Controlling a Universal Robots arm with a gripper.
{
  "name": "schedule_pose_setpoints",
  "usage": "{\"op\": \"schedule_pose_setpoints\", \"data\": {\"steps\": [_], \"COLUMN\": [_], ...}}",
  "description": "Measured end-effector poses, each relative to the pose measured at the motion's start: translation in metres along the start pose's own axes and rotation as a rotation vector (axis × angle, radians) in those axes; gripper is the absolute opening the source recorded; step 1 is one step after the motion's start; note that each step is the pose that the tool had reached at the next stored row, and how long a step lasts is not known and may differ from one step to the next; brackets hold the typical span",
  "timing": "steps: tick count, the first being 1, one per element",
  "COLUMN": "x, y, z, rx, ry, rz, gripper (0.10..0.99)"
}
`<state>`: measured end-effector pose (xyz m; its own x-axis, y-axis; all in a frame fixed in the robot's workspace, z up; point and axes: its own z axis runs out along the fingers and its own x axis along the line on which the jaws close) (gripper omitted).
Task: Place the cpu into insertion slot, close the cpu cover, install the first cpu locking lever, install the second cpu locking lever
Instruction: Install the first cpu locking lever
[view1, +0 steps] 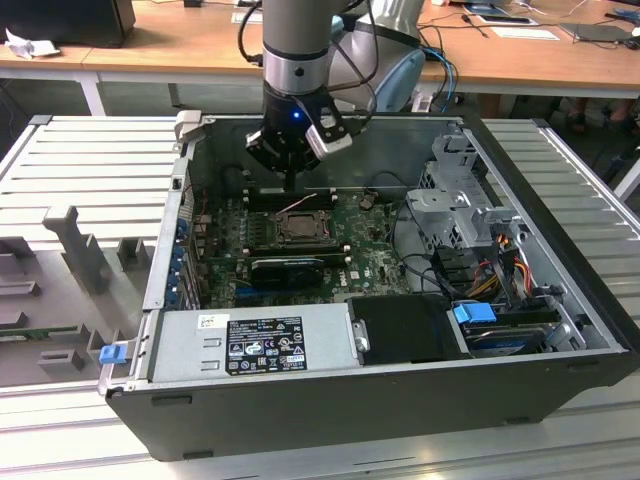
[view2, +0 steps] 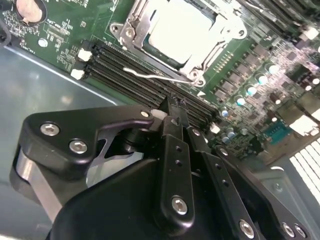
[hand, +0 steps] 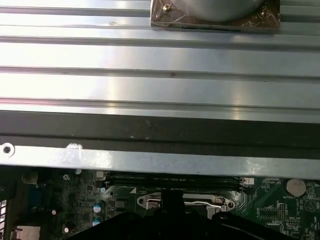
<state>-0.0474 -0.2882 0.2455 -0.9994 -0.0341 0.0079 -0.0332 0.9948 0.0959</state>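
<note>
The cpu (view2: 177, 32) shows its pale square face inside the insertion slot (view1: 297, 228) on the green motherboard (view2: 65, 30). The cpu cover (view2: 132, 35) lies flat as a metal frame around the chip. A thin wire locking lever (view2: 145, 74) runs along the socket edge nearest the gripper, one end free above the memory slots. My gripper (view2: 172, 105) is shut with nothing between its fingers, its tips just short of that lever. In the exterior view the gripper (view1: 289, 186) hangs over the socket's far edge. In the first wrist view its dark finger (hand: 172, 199) overlaps the socket frame.
Black memory slots (view2: 130, 75) lie between the gripper and the socket. A long black ridged card (view1: 288, 268) sits in front of the socket. The power supply (view1: 255, 345), drive cage (view1: 465, 210) and the case's walls (hand: 160, 125) hem in the board.
</note>
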Motion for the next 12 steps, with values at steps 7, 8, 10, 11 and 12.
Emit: {"op": "schedule_pose_setpoints", "data": {"steps": [7,8,10,11,12], "x": [-0.0097,-0.0099,-0.0101,-0.0103,-0.0106], "y": [-0.0015,-0.0016,-0.0019,-0.002,-0.0018], "z": [0.012,0.0133,0.0158,0.0167,0.0174], "rx": [0.0,0.0,0.0,0.0,0.0], "ry": [-0.0026,-0.0036,-0.0047,-0.0053,-0.0057], "rz": [0.0,0.0,0.0,0.0,-0.001], "gripper": [0.106,0.106,0.106,0.106,0.106]}}
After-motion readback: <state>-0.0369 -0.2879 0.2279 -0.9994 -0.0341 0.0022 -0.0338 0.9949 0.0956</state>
